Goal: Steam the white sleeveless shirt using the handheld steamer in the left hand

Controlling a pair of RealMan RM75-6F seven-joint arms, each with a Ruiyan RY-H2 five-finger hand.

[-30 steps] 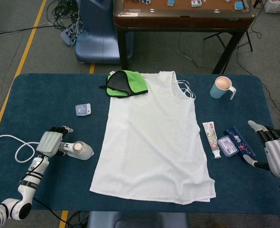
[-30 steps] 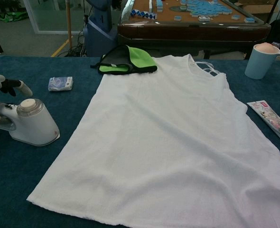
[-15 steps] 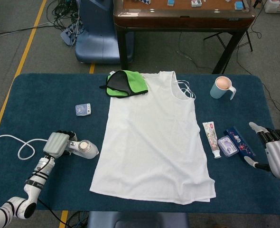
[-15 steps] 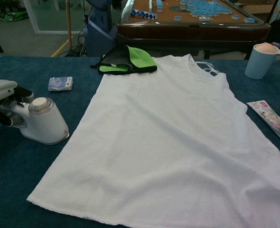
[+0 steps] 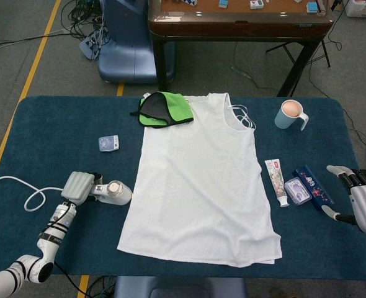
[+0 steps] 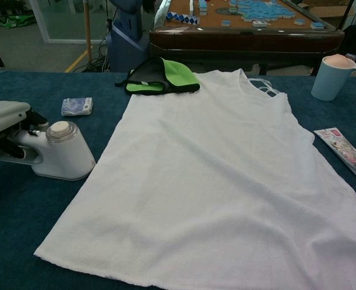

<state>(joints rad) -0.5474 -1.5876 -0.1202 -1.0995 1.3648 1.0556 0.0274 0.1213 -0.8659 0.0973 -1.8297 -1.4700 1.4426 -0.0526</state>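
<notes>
One white sleeveless shirt (image 5: 198, 180) lies flat at the centre of the blue table (image 5: 59, 124), neck toward the far edge. One handheld steamer (image 6: 56, 151) stands on the table just beside the shirt's left edge, near the hem, with a white cord (image 5: 22, 192) looping away from it. The left hand (image 5: 79, 186) is clamped on the steamer's handle. The right hand (image 5: 360, 198) hovers at the table's right edge, fingers apart, holding nothing. One green-and-black cloth item (image 5: 165, 109) overlaps the shirt's far left corner. One small packet (image 5: 108, 143) lies left of the shirt. To the right: one mug (image 5: 291, 114), one toothpaste tube (image 5: 276, 180), one clear case (image 5: 298, 189) and one dark patterned packet (image 5: 313, 184).
</notes>
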